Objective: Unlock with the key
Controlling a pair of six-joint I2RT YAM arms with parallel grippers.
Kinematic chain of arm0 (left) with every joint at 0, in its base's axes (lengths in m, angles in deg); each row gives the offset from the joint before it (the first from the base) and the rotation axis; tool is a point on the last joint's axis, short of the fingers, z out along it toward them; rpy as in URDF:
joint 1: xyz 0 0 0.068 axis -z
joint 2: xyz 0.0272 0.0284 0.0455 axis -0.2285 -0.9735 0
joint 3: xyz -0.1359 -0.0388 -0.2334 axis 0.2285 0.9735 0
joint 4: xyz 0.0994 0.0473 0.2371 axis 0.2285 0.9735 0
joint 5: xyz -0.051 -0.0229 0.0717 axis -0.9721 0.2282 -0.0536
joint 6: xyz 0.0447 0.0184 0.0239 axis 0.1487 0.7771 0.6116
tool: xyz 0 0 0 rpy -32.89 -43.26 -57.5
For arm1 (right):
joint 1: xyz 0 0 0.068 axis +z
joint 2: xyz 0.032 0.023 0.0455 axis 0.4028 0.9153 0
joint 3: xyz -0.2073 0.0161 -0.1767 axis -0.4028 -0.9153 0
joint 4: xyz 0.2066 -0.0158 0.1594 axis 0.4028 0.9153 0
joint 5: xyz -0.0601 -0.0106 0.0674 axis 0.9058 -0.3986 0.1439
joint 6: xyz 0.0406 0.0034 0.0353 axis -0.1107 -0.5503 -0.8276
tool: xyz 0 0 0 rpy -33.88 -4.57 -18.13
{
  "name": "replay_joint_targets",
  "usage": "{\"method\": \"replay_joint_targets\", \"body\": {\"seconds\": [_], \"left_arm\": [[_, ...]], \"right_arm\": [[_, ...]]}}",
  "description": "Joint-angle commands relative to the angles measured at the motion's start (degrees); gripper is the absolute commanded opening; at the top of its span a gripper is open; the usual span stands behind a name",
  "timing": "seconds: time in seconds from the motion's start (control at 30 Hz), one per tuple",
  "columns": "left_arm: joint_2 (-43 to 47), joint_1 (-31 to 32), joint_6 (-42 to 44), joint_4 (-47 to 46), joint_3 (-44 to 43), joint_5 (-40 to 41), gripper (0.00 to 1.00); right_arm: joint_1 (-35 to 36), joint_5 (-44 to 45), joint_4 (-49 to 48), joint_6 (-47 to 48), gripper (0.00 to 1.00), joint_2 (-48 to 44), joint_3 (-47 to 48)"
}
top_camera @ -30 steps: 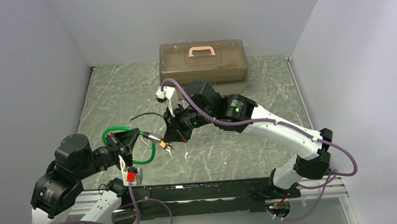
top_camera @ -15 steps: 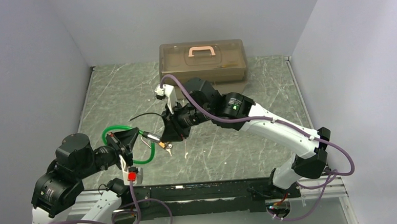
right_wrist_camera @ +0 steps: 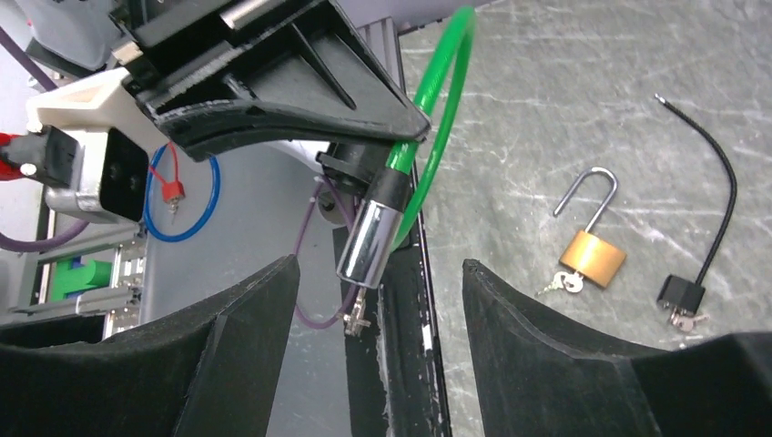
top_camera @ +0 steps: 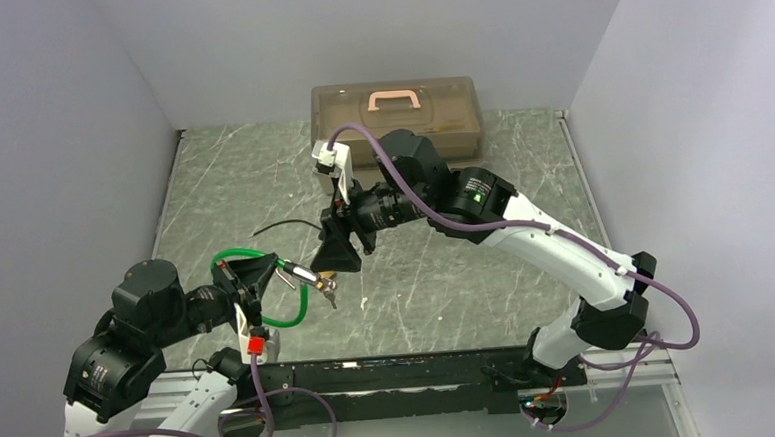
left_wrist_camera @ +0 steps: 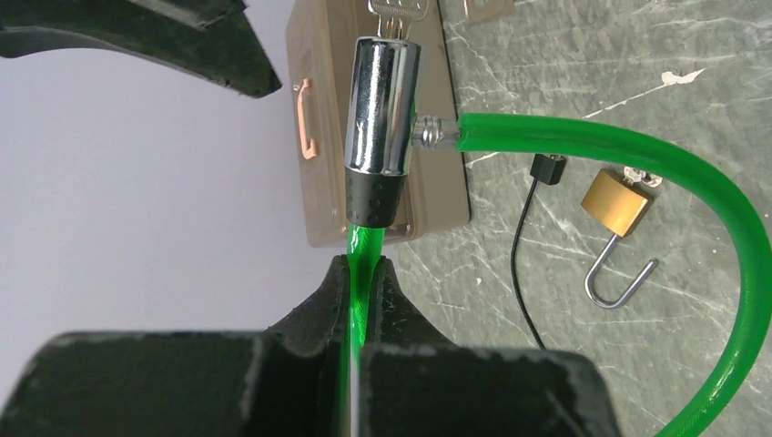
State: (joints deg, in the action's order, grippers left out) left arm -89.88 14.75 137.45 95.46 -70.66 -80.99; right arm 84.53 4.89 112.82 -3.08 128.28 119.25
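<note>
Looking down from the top camera, the left gripper is clenched on the green cable lock, held off the desk. Its chrome cylinder points toward the right gripper, with the key stuck in the cylinder's end. A toolbox sits at the far edge. From the left wrist, the fingers pinch the green cable just behind the chrome cylinder, and the key's head pokes out at the top edge of the view. A brass padlock with its shackle swung open lies on the desk beside a black cable. From the right wrist, the right gripper stands released, jaws wide apart, the key hanging between them and touching neither.
</note>
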Motion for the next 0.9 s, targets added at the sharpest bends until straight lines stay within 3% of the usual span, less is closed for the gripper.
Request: {"method": "replay_joint_targets", "body": {"seconds": [0.0, 0.3, 0.5, 0.63, 0.8, 0.83, 0.87], "left_arm": [[-0.6, 0.2, -0.1, -2.4, -1.1, -2.4, 0.0], [-1.3, 0.2, 0.3, -3.5, -1.3, -2.6, 0.0], [-2.0, 0.2, -0.1, -4.0, -1.9, -2.3, 0.0], [-2.7, 0.2, -1.8, -4.8, -2.5, -1.6, 0.0], [-4.2, 0.2, -7.1, -5.3, -3.8, -1.7, 0.01], [-4.6, 0.2, -8.8, -5.2, -4.3, -2.2, 0.07], [-4.9, 0.2, -11.1, -5.2, -4.8, -2.8, 0.24]], "right_arm": [[0.2, -4.2, -0.7, 1.8, 0.68, 2.7, 4.9], [1.9, -2.2, 3.0, 2.9, 0.67, 8.8, 8.5], [2.3, 0.4, 4.3, 3.3, 0.59, 10.3, 8.5], [2.5, -0.3, 3.6, 3.7, 0.41, 10.1, 7.9], [2.5, -0.4, 1.3, 4.6, 0.08, 8.0, 6.2], [2.5, -0.3, 1.0, 5.2, 0.0, 7.4, 5.8], [2.5, -0.1, 0.4, 5.7, 0.0, 6.2, 4.9]]}}
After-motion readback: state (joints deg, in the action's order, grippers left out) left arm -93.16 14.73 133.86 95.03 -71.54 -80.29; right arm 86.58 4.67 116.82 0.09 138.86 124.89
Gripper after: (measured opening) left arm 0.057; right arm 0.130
